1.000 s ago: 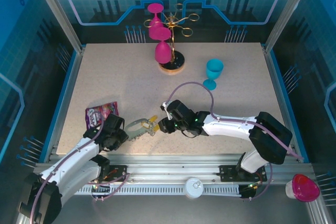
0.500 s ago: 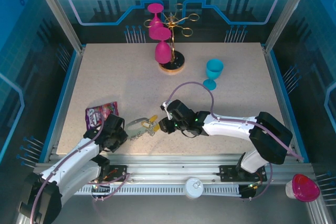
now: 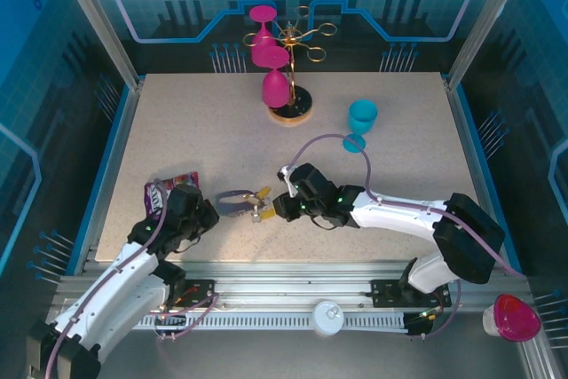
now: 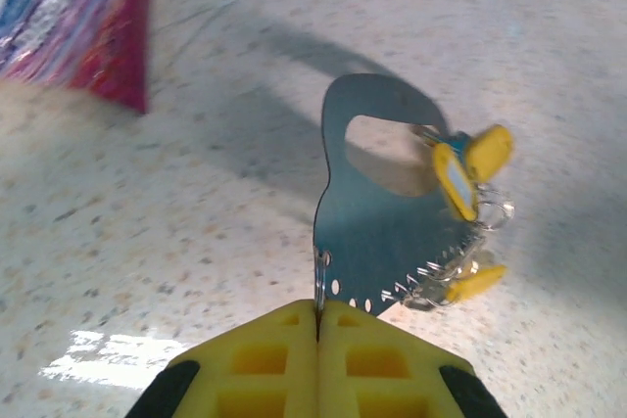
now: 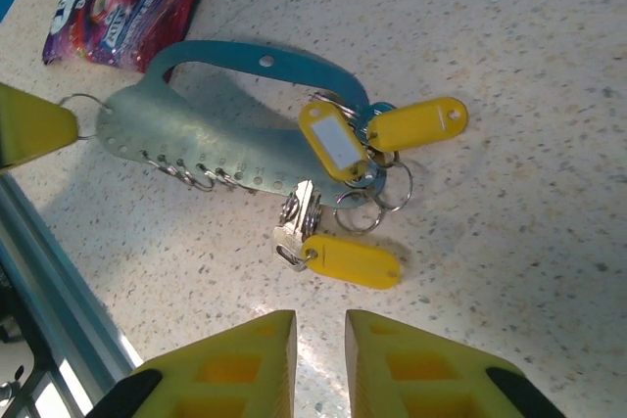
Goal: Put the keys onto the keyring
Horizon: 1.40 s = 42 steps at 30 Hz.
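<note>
Left fingers [image 4: 274, 349]: yellow and blocky, pressed flat together on a thin wire loop at the narrow end of the keyring [image 4: 377, 232].
Right fingers [image 5: 245, 364]: same yellow blocks, a narrow gap between them with nothing in it, hovering just short of the keys [image 5: 348, 261].
Keyring: flat grey-green plate with an oval cut-out handle and a row of small holes along one edge, several carrying tiny metal links; it sat near the front edge of the counter [image 3: 204, 130], between the two arms.
Keys: small silver blades on split rings, with glossy yellow oblong plastic tags, bunched at the plate's handle end.
Counter: pale, speckled, stone-like.
Snack pouch [image 3: 169, 189]: crinkled shiny purple-red foil, beside the left arm, near the keyring but apart.
Teal goblet [image 3: 361, 119]: smooth, upright, far right.
Rack [image 3: 306, 42]: gold wire on a round base, far centre, carrying pink goblets [image 3: 275, 86].
</note>
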Motion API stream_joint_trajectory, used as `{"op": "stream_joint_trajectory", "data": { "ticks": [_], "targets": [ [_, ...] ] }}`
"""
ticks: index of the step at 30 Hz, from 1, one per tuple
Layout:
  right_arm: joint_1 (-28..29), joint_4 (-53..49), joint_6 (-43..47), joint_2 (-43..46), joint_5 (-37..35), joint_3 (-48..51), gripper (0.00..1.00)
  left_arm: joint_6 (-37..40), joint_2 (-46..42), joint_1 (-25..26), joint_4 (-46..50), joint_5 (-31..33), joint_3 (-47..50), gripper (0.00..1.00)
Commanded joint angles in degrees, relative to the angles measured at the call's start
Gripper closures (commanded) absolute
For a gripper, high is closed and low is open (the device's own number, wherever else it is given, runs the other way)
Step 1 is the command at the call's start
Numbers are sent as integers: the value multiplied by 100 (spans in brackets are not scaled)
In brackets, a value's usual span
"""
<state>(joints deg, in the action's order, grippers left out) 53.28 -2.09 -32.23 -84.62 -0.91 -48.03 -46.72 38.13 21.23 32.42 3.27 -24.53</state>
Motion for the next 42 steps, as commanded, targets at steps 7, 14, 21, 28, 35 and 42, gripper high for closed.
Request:
{"op": "stream_joint_trajectory", "data": {
  "ticks": [7,14,21,28,35,42],
  "targets": [
    [-816,-278,190,806,356,165,82,2471,187,221,-659,-568,-1024,100],
    [-1311,-947,817,1319,356,-203,83,4655,976,227,-1596,-1265,-1659,100],
    [-1677,-1027,1646,1898,385,-475,82,6457,1822,227,-2079,-2248,-2254,100],
    [-1717,-56,3398,2690,526,183,80,7506,2340,232,-2584,-3208,-2299,100],
    [-1724,1159,5079,3093,1572,1056,69,8676,2483,234,-3099,-4597,-2124,100],
    [-1712,1044,5416,2769,2635,848,64,8730,2446,232,-4135,-5271,-1763,100]
  ]
}}
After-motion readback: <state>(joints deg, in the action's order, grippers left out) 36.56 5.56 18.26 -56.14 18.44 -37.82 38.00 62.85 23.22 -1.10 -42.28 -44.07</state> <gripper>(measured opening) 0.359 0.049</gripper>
